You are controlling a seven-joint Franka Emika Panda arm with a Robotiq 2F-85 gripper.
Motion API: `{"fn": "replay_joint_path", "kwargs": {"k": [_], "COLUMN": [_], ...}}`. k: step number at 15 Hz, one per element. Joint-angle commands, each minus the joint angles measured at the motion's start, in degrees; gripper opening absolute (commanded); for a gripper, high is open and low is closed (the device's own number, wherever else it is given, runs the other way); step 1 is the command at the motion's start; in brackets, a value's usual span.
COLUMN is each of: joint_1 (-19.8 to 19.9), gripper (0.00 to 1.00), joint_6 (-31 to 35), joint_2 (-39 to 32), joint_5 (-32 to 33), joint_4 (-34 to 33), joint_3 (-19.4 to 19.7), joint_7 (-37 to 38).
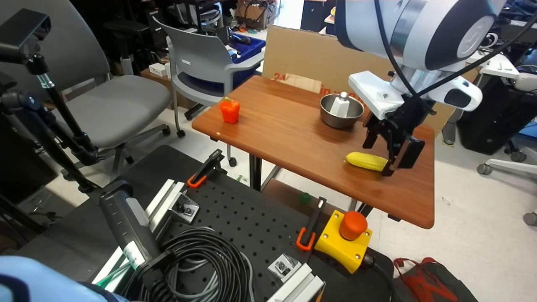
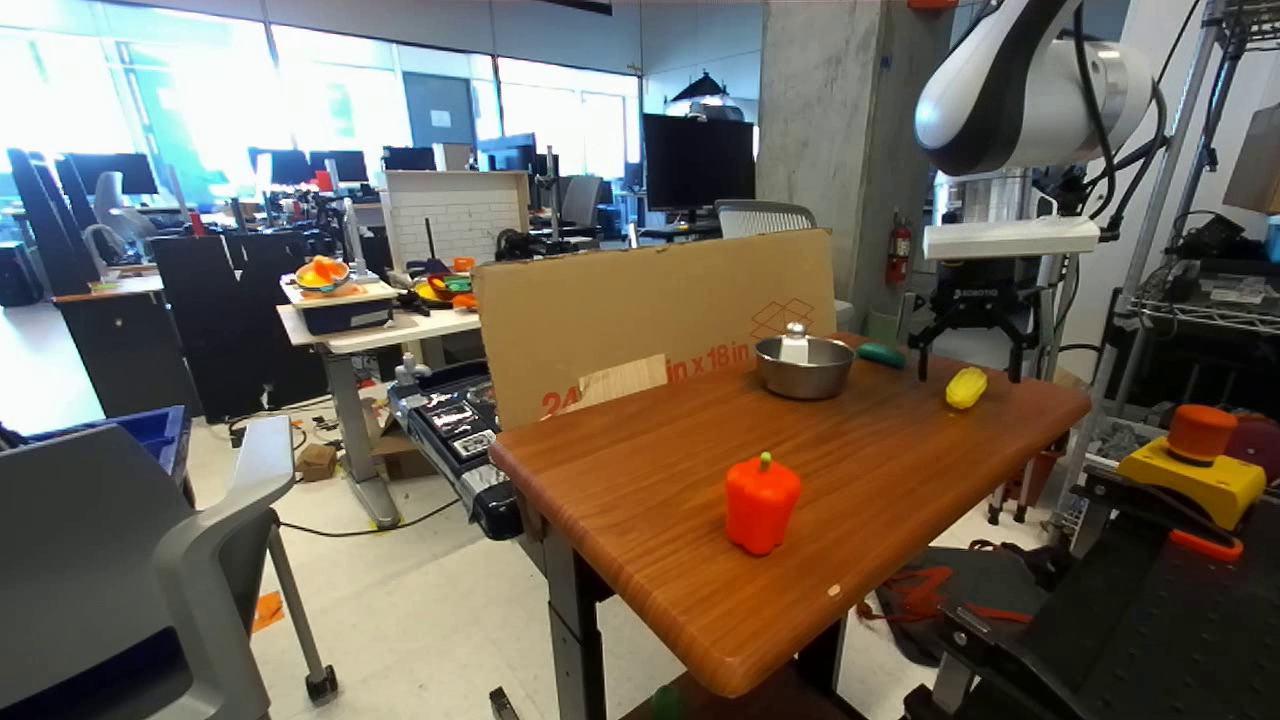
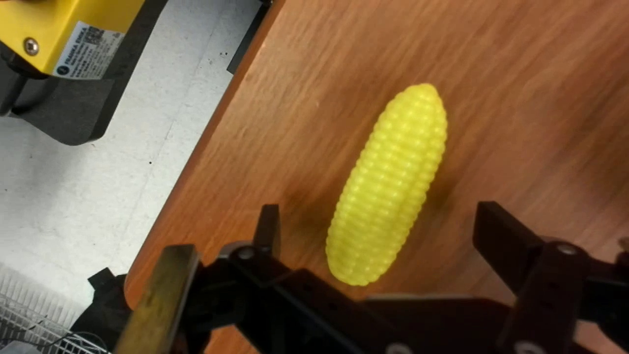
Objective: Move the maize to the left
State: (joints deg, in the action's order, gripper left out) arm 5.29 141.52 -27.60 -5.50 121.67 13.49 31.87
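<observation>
Toy corn cob (image 3: 385, 189): bright yellow, lying on the wooden desk (image 1: 277, 126) near its edge; the wrist view shows it from tip to tip, while in an exterior view a black finger (image 1: 389, 169) covers one end.
Hand (image 2: 969, 371): spread wide, its fingers on either side of the cob; the wrist view shows strips of bare wood between cob and fingers.
Metal bowl (image 2: 805, 380): upright on the desk in both exterior views, outside the wrist camera's frame; in it stands a white tapered block (image 1: 340, 108) with a round metallic top.
Toy bell pepper (image 2: 762, 505): orange-red, green-stemmed, upright and well apart from the cob, in both exterior views only.
Green oblong (image 2: 880, 355): beside the bowl, shown only in an exterior view (whether it touches the bowl, I cannot tell).
Emergency-stop box (image 1: 332, 242): yellow; both exterior views show its red-orange button (image 1: 353, 225), and the wrist view shows its printed label (image 3: 90, 50) and a corner screw (image 3: 31, 46).
Cardboard panel (image 2: 650, 310): stands behind the desk in both exterior views; the red print (image 2: 708, 362) "in x 18 in" can be read in an exterior view.
Cable coil (image 1: 228, 256): black, lying on a perforated board (image 1: 247, 218), seen in an exterior view alone.
Fire extinguisher (image 2: 898, 252): red, by a concrete column (image 2: 815, 150), shown in an exterior view alone.
</observation>
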Motion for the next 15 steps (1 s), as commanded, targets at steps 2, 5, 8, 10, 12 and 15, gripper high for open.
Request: {"fn": "replay_joint_path", "kwargs": {"k": [2,5,8,10,12,15], "joint_1": [-2.7,-3.1,-3.1,-3.0,-3.2,-7.1], "gripper": [0.74,0.49,0.27,0.12,0.09,0.09], "joint_6": [1.1,2.0,2.1,1.9,2.0,6.6], "joint_2": [-2.6,-1.9,-0.2,1.0,2.5,6.6], "joint_5": [2.2,2.1,2.1,2.4,3.3,11.4], "joint_4": [-0.8,-0.3,0.9,1.9,3.3,8.4], "joint_3": [1.8,1.8,1.8,1.6,1.5,3.3], "joint_7": [3.1,2.9,1.8,0.9,0.3,1.1]}}
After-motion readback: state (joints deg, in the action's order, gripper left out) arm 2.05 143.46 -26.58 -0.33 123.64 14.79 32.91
